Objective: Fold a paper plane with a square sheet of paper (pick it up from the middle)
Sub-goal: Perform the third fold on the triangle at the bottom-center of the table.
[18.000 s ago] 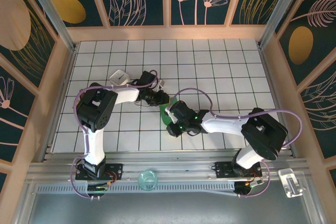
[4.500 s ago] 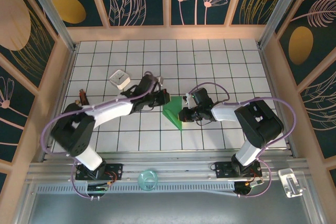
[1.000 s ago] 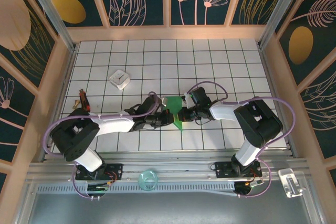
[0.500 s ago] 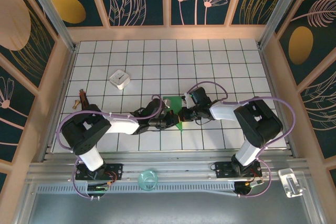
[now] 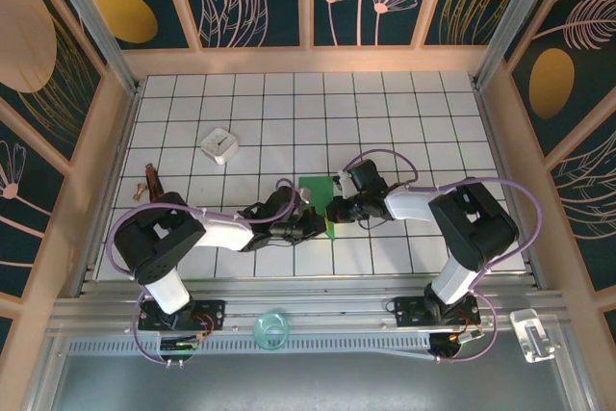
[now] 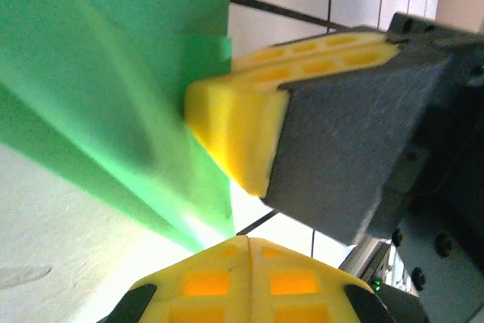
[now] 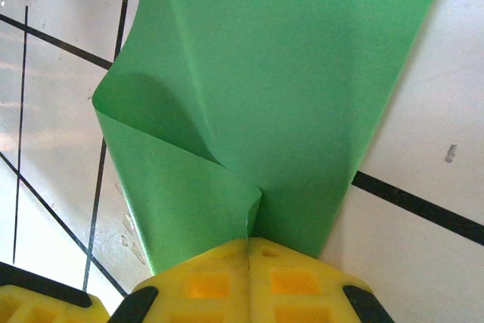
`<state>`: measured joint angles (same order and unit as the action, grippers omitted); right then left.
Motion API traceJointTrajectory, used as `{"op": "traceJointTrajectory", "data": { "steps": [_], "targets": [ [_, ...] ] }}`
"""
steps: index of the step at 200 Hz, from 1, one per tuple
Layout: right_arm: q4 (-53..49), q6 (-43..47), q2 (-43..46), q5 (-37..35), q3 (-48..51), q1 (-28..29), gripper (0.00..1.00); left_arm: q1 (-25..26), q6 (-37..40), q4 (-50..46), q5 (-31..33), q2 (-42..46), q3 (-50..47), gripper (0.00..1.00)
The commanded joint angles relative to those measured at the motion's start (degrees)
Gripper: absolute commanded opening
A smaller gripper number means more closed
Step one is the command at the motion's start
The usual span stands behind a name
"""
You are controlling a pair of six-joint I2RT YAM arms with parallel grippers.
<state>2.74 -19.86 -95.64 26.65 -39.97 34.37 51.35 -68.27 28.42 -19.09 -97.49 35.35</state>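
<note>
One tiled table. At its middle, right gripper pinches folded square sheet of paper from 3 o'clock. Left gripper closed, tips at sheet's 7 o'clock edge, grip unclear. Sheet's long axis runs 12–6, narrow end toward 6. White box at 10 o'clock.

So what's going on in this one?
Both arms are working the partly folded green paper at the middle of the tiled table. The right claw is shut on a raised crease of it. The left claw is shut too, tips at the paper's edge; whether it grips is unclear. Not a plane yet.
</note>
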Motion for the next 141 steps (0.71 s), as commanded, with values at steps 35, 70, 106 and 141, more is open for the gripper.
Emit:
{"op": "traceJointTrajectory", "data": {
  "steps": [35, 70, 106, 141],
  "targets": [
    [-6.04, 0.61, -2.32, -4.59, 2.35, -0.10, 0.00, 0.32, -2.57, 3.10, -1.29, -0.38, 0.30, 0.00],
    [-6.01, 0.61, -2.20, -4.59, 2.35, -0.13, 0.00, 0.30, -2.52, 3.38, -1.46, -3.27, 1.51, 0.00],
    [-5.89, 0.61, -2.31, -4.51, 2.26, -0.14, 0.00, 0.29, -2.77, 3.45, -1.29, -4.61, 2.19, 0.00],
    [-5.97, 0.65, -2.25, -4.51, 2.44, -0.17, 0.00, 0.42, -3.82, 5.11, -1.49, -4.90, 2.16, 0.00]
  ]
}}
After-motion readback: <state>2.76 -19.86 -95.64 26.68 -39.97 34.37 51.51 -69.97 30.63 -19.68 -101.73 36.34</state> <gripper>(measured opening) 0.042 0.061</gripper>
